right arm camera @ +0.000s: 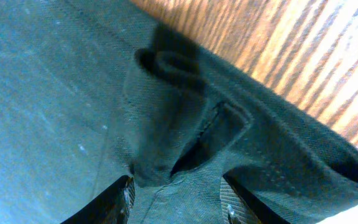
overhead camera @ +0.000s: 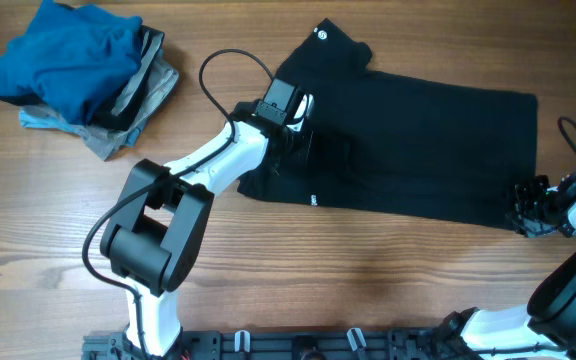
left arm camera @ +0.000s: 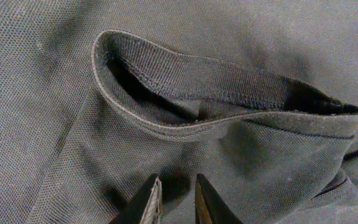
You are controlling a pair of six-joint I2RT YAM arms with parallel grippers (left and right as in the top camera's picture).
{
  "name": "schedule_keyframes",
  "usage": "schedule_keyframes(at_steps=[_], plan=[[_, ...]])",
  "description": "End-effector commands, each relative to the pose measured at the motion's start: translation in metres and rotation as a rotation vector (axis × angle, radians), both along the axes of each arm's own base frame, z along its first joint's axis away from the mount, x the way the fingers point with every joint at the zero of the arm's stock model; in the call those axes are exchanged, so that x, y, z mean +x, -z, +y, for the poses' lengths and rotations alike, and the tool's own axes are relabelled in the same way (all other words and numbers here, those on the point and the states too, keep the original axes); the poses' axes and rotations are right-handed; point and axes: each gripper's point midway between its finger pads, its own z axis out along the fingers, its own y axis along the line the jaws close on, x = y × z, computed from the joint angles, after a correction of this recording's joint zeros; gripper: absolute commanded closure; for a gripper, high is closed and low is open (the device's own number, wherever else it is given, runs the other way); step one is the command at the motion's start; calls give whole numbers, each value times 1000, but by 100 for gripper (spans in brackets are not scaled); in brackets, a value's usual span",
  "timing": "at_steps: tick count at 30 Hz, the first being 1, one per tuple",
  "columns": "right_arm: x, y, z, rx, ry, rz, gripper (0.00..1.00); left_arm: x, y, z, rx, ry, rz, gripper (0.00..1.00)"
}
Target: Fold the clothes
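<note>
We see a wooden worktop [overhead camera: 368, 270] with the black T-shirt [overhead camera: 428, 140] spread across its middle and right part, lying flat with its long side running left to right. A small white mark [overhead camera: 321, 33] shows on the shirt's far left corner, and another small white tag [overhead camera: 313, 200] sits at its near edge.

At the far left of the worktop, well apart from the shirt, lies a pile of clothes: a bright blue garment [overhead camera: 63, 55] on top of grey ones [overhead camera: 133, 105].

Our left arm [overhead camera: 208, 160] reaches from the near left up to the shirt's left end, and the left hand [overhead camera: 303, 115] is over the fabric there. In the left wrist view the left hand [left arm camera: 178, 199] has its two fingers [left arm camera: 148, 202] standing close together with only a thin gap, pointing at a ribbed, hemmed opening [left arm camera: 216, 99] of the shirt that lies just beyond them. We cannot tell whether a little cloth is pinched between them.

Our right hand [overhead camera: 528, 205] is at the shirt's near right corner. In the right wrist view the right hand [right arm camera: 178, 199] has its fingers [right arm camera: 114, 199] spread partly apart, straddling a raised fold [right arm camera: 179, 118] of the shirt's edge, with bare wood just past that edge. The fold lies between the fingers, but they are not pressed together on it.
</note>
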Motion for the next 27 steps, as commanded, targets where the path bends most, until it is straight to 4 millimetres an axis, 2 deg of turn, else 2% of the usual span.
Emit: schedule_keyframes(at_steps=[1, 4, 6, 10, 12, 14, 15, 18, 19, 20, 21, 25, 27], plan=[[10, 0, 2, 6, -21, -50, 53, 3, -6, -1, 8, 14, -26, 80], [20, -4, -6, -30, -22, -93, 58, 3, -6, -1, 8, 14, -26, 80], [23, -5, -9, -39, -20, -104, 66, 3, -6, -1, 8, 14, -26, 80], [10, 3, -6, -38, -8, -45, 67, 3, -6, -1, 8, 14, -26, 80], [9, 5, -7, -41, 2, -44, 78, 3, -6, -1, 8, 14, -26, 80], [23, -1, -7, -35, -12, -118, 95, 3, -6, -1, 8, 14, -26, 80], [36, -8, -7, -26, -24, -189, 96, 3, -6, -1, 8, 14, -26, 80], [70, -32, -22, -23, 78, -354, 96, 3, -6, -1, 8, 14, -26, 80], [77, -38, -27, -41, 89, -389, 85, 3, -6, -1, 8, 14, -26, 80], [82, -42, -31, -63, 82, -417, 62, 3, -6, -1, 8, 14, -26, 80], [83, -43, -32, -77, 66, -424, 54, 3, -6, 0, 8, 14, -25, 80], [74, -35, -23, -108, -55, -381, 46, 2, -5, 0, 9, 14, -22, 76], [74, -39, -8, -63, -135, -415, 55, 2, -5, 0, 12, 14, -18, 75]])
